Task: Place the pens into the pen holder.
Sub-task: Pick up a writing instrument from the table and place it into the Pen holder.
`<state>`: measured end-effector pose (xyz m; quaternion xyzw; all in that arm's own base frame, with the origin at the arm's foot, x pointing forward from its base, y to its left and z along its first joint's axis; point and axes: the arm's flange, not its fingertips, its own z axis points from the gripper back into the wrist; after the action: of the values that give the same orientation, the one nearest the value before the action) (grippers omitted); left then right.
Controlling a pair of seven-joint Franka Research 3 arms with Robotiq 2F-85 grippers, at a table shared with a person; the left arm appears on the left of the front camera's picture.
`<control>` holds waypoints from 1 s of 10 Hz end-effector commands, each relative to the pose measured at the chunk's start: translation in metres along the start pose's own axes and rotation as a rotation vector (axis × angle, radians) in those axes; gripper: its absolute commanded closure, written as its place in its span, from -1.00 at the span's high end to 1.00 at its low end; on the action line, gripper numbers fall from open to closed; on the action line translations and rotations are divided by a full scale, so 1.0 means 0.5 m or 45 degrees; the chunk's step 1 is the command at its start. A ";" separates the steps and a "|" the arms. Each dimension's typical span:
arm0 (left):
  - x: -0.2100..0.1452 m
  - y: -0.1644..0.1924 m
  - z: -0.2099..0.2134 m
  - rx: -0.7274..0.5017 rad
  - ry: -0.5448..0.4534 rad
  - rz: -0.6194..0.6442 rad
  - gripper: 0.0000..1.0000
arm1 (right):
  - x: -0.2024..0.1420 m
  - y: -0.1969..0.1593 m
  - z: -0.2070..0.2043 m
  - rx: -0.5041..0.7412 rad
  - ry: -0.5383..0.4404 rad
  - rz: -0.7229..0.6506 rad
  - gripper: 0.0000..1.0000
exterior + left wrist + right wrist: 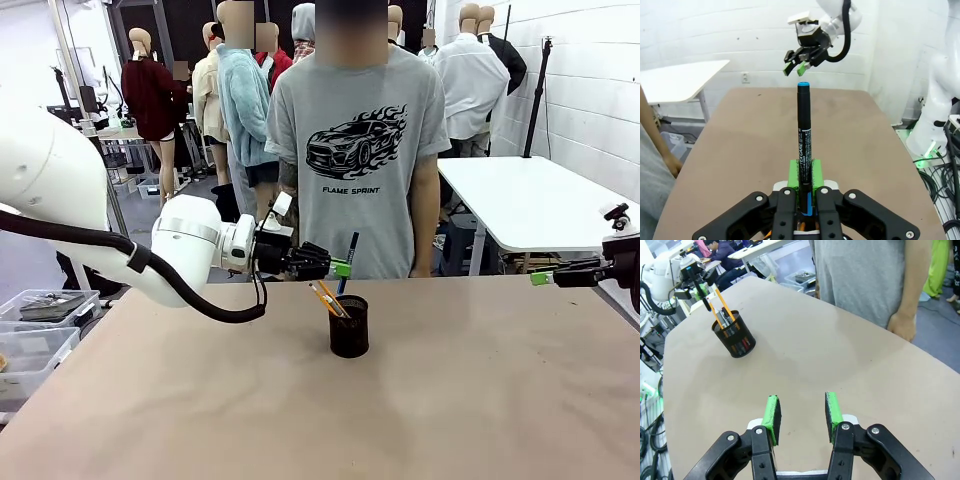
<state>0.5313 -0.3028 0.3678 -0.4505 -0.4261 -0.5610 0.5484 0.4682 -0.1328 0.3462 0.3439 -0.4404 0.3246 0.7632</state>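
**penpal_42:** Looking at that moment, the left gripper (pixel 340 267) had its jaws pinched tight on the dark pen (pixel 347 262), holding it nearly upright above the pen holder (pixel 349 326), tip just over the rim. My worry was the release. The cup already had an orange pencil (pixel 322 298) and a second orange-ish stick leaning across the mouth, plus what looked like a grey pen inside in the right wrist view, so the marker could have landed on one and bounced out, or hit the rim and tipped the cup.

**mesh_fan:** Agreed, that holder was thin black wire mesh, a light little cylinder shorter than the pens. Top-heavy once loaded, I'd guess. The marker was smooth, glossy plastic with a blue cap end and white print down the barrel, so it could also have slipped in the green pads (pixel 815 170).

**penpal_42:** And the table (pixel 480 400) was a plain matte tan sheet, so anything round would've rolled. Right gripper (pixel 801 413) hung well off to the side, jaws apart, holding nothing.
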 end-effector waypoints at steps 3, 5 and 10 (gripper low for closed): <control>0.024 -0.043 -0.013 0.038 -0.028 -0.024 -1.00 | 0.000 -0.001 0.001 0.015 0.005 0.015 -0.05; 0.016 -0.026 -0.036 0.135 -0.007 0.043 -1.00 | 0.000 -0.001 0.001 0.015 0.005 0.015 -0.05; -0.026 -0.002 -0.077 0.228 0.098 0.144 -1.00 | 0.000 -0.001 0.001 0.015 0.005 0.015 -0.05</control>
<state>0.5225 -0.3270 0.3446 -0.4057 -0.4267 -0.5180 0.6205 0.4682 -0.1328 0.3462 0.3439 -0.4404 0.3246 0.7632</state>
